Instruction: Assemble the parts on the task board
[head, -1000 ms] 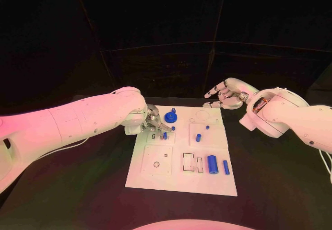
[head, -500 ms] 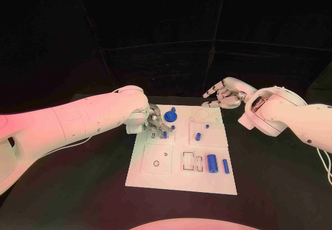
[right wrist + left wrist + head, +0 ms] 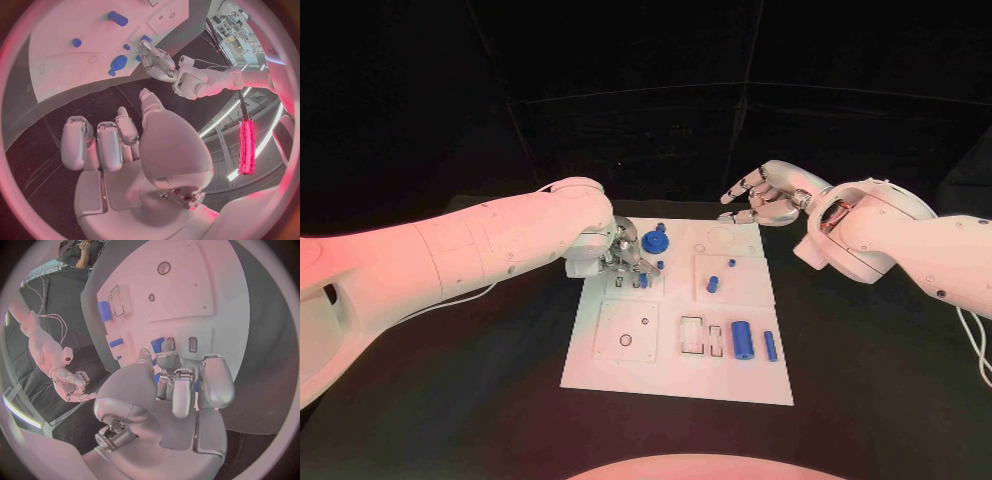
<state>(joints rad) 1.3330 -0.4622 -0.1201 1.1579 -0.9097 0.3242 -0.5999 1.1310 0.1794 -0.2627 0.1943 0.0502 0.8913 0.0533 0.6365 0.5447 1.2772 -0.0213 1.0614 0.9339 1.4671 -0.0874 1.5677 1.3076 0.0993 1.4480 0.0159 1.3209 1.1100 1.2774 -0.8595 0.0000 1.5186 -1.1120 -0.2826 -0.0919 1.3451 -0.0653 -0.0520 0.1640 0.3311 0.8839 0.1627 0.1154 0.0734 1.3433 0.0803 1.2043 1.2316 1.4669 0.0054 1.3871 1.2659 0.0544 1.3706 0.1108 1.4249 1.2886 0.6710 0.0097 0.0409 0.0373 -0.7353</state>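
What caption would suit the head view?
Left hand works over small blue parts on the white task board; right hand hovers beyond it.

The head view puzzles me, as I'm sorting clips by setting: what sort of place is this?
Probably a robotics test lab: a black table bears a white rectangular task board with small blue parts, and dark curtain-like walls stand behind.

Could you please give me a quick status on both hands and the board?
Left robot hand down on the task board, fingers at a small blue part. Right robot hand off the board's far edge, holding nothing. Nothing in the way.
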